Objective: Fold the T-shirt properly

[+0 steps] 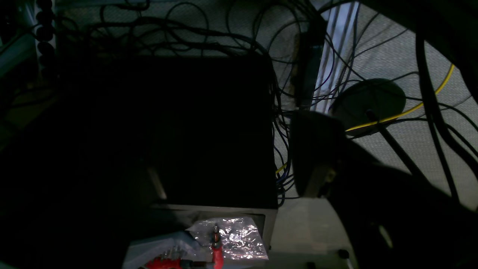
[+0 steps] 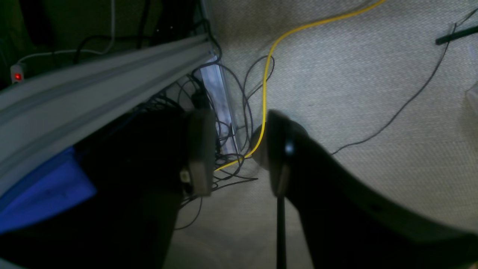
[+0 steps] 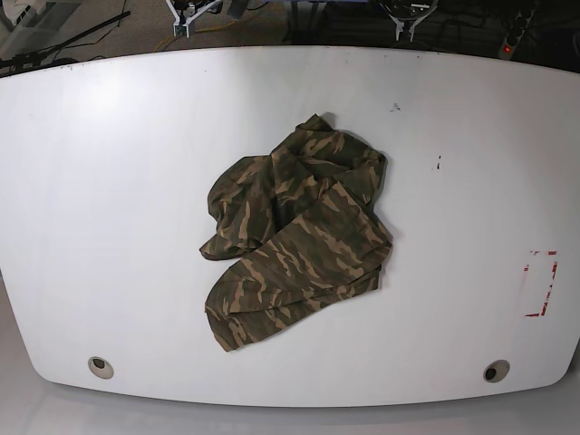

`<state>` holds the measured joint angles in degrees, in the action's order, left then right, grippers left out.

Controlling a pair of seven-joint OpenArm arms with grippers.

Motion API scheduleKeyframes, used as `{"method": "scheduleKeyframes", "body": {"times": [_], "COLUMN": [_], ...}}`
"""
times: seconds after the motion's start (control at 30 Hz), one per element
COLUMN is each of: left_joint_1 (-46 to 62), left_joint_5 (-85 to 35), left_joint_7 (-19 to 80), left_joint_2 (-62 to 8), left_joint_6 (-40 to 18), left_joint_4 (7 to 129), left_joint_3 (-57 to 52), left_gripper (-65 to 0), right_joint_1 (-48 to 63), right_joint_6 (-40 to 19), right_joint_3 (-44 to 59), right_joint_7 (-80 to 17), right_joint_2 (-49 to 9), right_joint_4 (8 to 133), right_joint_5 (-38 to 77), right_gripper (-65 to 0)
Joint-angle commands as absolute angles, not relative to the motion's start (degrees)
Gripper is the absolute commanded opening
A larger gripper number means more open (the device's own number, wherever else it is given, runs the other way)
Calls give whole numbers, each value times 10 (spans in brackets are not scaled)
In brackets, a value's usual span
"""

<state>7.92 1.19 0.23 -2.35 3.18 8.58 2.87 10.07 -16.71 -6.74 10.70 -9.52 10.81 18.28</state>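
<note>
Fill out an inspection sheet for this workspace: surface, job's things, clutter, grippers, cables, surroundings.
Surface: white table, a few small dark specks and a red-marked rectangle near one edge; two round holes along the near edge.
Job's things: T-shirt, camouflage print, crumpled in a heap near the middle of the table, not folded.
Clutter: nothing seen on the table besides the shirt.
Grippers: left gripper and right gripper both off the table, pointing at the floor, jaws apart, holding nothing.
Cables: tangle of dark cables and one yellow cable on the floor.
Surroundings: grey carpet, a metal rail.
</note>
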Motion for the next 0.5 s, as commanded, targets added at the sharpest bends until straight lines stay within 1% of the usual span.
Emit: {"method": "scheduleKeyframes", "body": {"times": [0.0, 0.03, 0.1, 0.47], "left_joint_1": [79, 79, 79, 80], "left_joint_5": [8, 11, 11, 11], "left_joint_7": [0, 0, 0, 0], "left_joint_2": [-23, -24, -24, -22], "left_joint_6": [35, 33, 33, 33], "left_joint_4": [94, 89, 89, 89], "left_joint_3": [29, 29, 29, 29], "left_gripper": [-215, -243, -243, -243], "right_joint_1": [99, 98, 98, 98], "right_joint_6": [-169, -167, -167, -167], "right_joint_3": [-64, -67, -67, -69], "right_joint_7": [108, 109, 109, 109], "right_joint_2": [-99, -91, -80, -78], "right_joint_4": [104, 109, 109, 109], "right_joint_5": [185, 183, 183, 182], "right_gripper": [-426, -434, -434, -434]}}
